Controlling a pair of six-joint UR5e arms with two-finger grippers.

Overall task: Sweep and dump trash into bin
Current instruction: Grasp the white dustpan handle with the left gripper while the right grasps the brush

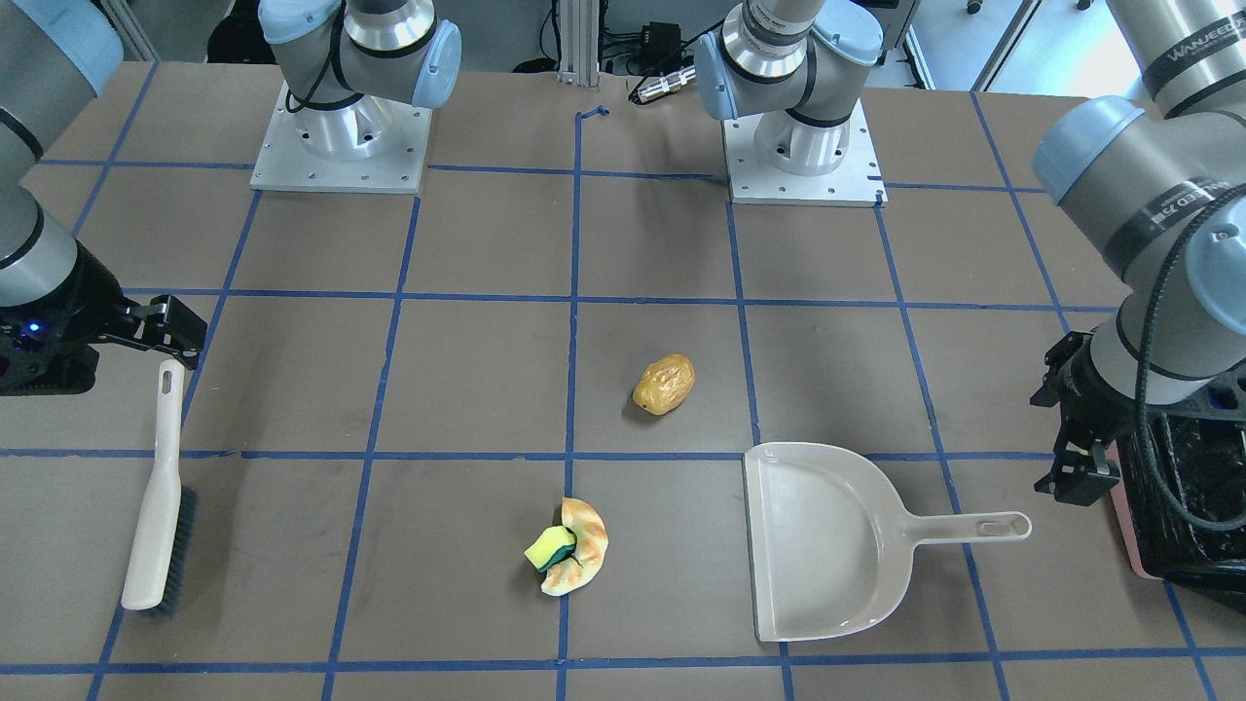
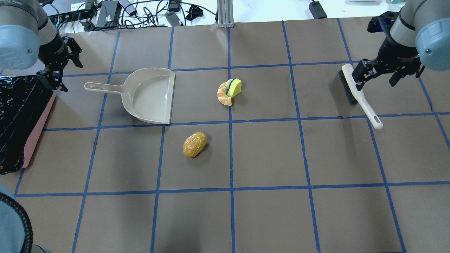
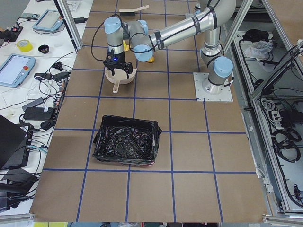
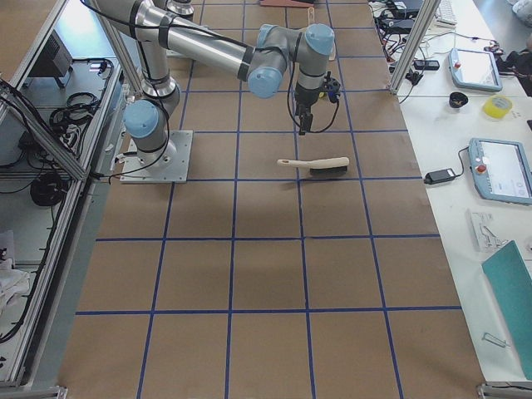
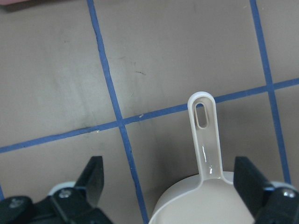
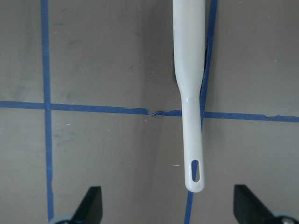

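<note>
The trash lies mid-table: a golden-yellow lump (image 1: 664,384) (image 2: 194,144), and a tan dumpling piece (image 1: 587,560) (image 2: 222,95) with a yellow-and-green sponge chunk (image 1: 550,550) (image 2: 235,88) resting on it. The pink bin (image 2: 35,135) with a black bag (image 1: 1183,497) (image 3: 127,146) stands at the robot's left end. My left gripper (image 2: 65,70) (image 5: 170,186) is open and empty, above the dustpan's handle (image 5: 204,135). My right gripper (image 2: 378,75) (image 6: 168,205) is open and empty, above the brush's handle (image 6: 192,140).
The beige dustpan (image 1: 827,540) (image 2: 149,95) lies flat between the bin and the trash, its mouth toward the trash. The beige brush (image 1: 156,506) (image 2: 358,95) lies flat at the robot's right. Both arm bases (image 1: 341,146) sit at the robot's table edge.
</note>
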